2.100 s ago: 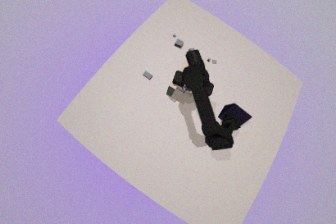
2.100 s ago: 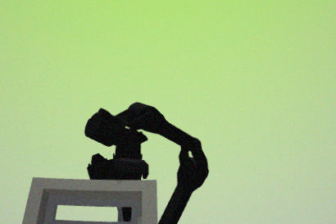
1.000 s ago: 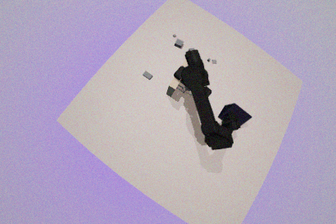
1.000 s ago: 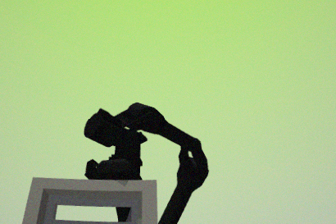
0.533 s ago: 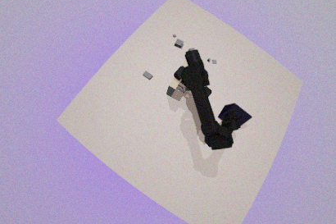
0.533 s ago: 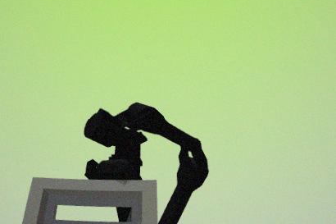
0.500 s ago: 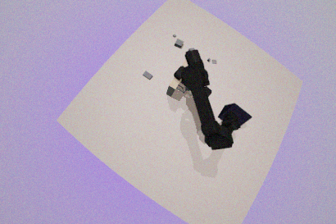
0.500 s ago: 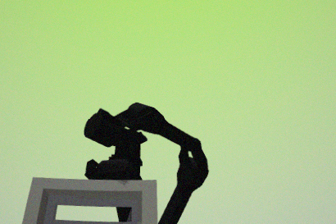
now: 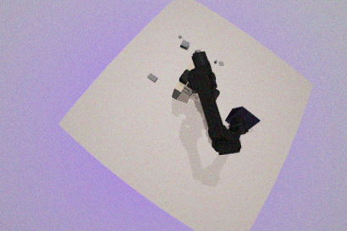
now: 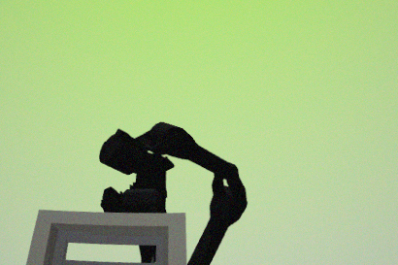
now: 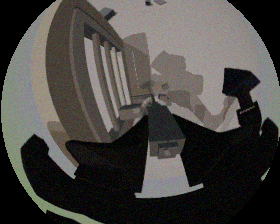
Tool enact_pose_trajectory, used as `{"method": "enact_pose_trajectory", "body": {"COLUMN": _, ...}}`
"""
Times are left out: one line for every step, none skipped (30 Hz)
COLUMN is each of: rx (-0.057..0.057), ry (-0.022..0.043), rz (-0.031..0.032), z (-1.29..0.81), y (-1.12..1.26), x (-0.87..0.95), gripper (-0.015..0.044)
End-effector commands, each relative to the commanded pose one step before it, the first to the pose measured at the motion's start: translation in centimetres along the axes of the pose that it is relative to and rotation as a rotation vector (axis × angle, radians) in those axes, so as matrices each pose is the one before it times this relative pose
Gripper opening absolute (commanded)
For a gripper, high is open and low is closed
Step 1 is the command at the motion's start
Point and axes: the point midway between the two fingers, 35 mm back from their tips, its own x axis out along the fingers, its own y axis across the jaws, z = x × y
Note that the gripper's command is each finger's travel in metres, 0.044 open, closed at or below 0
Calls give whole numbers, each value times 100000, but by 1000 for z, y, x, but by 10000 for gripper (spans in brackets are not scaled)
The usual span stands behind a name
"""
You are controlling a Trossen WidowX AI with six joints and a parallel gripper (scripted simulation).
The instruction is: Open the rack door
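Note:
The rack frame [image 10: 107, 218] [image 11: 57, 60] stands upright, partly hidden under the arm in the top view. The barred door [image 11: 77, 65] [image 10: 58, 238] sits inside the frame and looks closed. The dark grey upright handle [image 11: 166, 125] stands out from the door, seen from above in the wrist view. My gripper [image 11: 159, 117] points down over it, with one black finger on each side, and is shut on the handle. A small block [image 11: 131, 111] lies between the door and the handle. The exact turn of the handle is hard to read, and the arm hides the grip in the top view.
Small grey blocks lie on the table [image 9: 127, 123] beyond the rack, among them one block [image 9: 152, 77] to the left and another block [image 9: 184, 44] farther back. A small block [image 9: 221, 63] lies right of the arm. The arm's dark base [image 9: 242, 116] stands at the right.

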Motion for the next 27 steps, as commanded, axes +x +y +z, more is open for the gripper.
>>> {"method": "enact_pose_trajectory", "body": {"rx": -5783, "ry": -75, "rz": -297, "z": 289, "y": -466, "x": -39, "gripper": 23}}
{"method": "enact_pose_trajectory", "body": {"rx": -1908, "ry": -3, "rz": -3, "z": 37, "y": -75, "x": 0, "gripper": 23}}
{"method": "enact_pose_trajectory", "body": {"rx": -1889, "ry": -4, "rz": -3, "z": 41, "y": -83, "x": 0, "gripper": 23}}
{"method": "enact_pose_trajectory", "body": {"rx": -1895, "ry": -3, "rz": -3, "z": 39, "y": -85, "x": 0, "gripper": 23}}
{"method": "enact_pose_trajectory", "body": {"rx": -1895, "ry": -3, "rz": -4, "z": 37, "y": -85, "x": 0, "gripper": 23}}
{"method": "enact_pose_trajectory", "body": {"rx": -1834, "ry": -4, "rz": -4, "z": 44, "y": -97, "x": 0, "gripper": 23}}
{"method": "enact_pose_trajectory", "body": {"rx": -1839, "ry": -4, "rz": -4, "z": 42, "y": -99, "x": 0, "gripper": 23}}
{"method": "enact_pose_trajectory", "body": {"rx": -1839, "ry": -3, "rz": -4, "z": 40, "y": -100, "x": 0, "gripper": 23}}
{"method": "enact_pose_trajectory", "body": {"rx": -1772, "ry": -5, "rz": -5, "z": 45, "y": -110, "x": 0, "gripper": 23}}
{"method": "enact_pose_trajectory", "body": {"rx": -1779, "ry": -4, "rz": -5, "z": 43, "y": -112, "x": 0, "gripper": 23}}
{"method": "enact_pose_trajectory", "body": {"rx": -1779, "ry": -3, "rz": -5, "z": 40, "y": -113, "x": 0, "gripper": 23}}
{"method": "enact_pose_trajectory", "body": {"rx": -1764, "ry": -5, "rz": -6, "z": 48, "y": -129, "x": -1, "gripper": 23}}
{"method": "enact_pose_trajectory", "body": {"rx": -1775, "ry": -4, "rz": -6, "z": 46, "y": -130, "x": 0, "gripper": 23}}
{"method": "enact_pose_trajectory", "body": {"rx": -1775, "ry": -3, "rz": -6, "z": 43, "y": -131, "x": 0, "gripper": 23}}
{"method": "enact_pose_trajectory", "body": {"rx": -1787, "ry": -4, "rz": -6, "z": 46, "y": -142, "x": 0, "gripper": 23}}
{"method": "enact_pose_trajectory", "body": {"rx": -1778, "ry": -4, "rz": -7, "z": 45, "y": -146, "x": 0, "gripper": 23}}
{"method": "enact_pose_trajectory", "body": {"rx": -1778, "ry": -3, "rz": -6, "z": 41, "y": -147, "x": 1, "gripper": 23}}
{"method": "enact_pose_trajectory", "body": {"rx": -1753, "ry": -6, "rz": -8, "z": 50, "y": -163, "x": -1, "gripper": 23}}
{"method": "enact_pose_trajectory", "body": {"rx": -1754, "ry": -5, "rz": -8, "z": 46, "y": -164, "x": 0, "gripper": 23}}
{"method": "enact_pose_trajectory", "body": {"rx": -1755, "ry": -3, "rz": -7, "z": 42, "y": -165, "x": 1, "gripper": 23}}
{"method": "enact_pose_trajectory", "body": {"rx": -1606, "ry": -5, "rz": -8, "z": 44, "y": -163, "x": 0, "gripper": 23}}
{"method": "enact_pose_trajectory", "body": {"rx": -1606, "ry": -4, "rz": -8, "z": 40, "y": -164, "x": 0, "gripper": 23}}
{"method": "enact_pose_trajectory", "body": {"rx": -1607, "ry": -2, "rz": -7, "z": 37, "y": -165, "x": 1, "gripper": 23}}
{"method": "enact_pose_trajectory", "body": {"rx": -1617, "ry": -5, "rz": -9, "z": 44, "y": -177, "x": 0, "gripper": 23}}
{"method": "enact_pose_trajectory", "body": {"rx": -1632, "ry": -4, "rz": -8, "z": 40, "y": -179, "x": 1, "gripper": 23}}
{"method": "enact_pose_trajectory", "body": {"rx": -1633, "ry": -2, "rz": -7, "z": 36, "y": -180, "x": 1, "gripper": 23}}
{"method": "enact_pose_trajectory", "body": {"rx": -1662, "ry": -5, "rz": -9, "z": 44, "y": -193, "x": 0, "gripper": 23}}
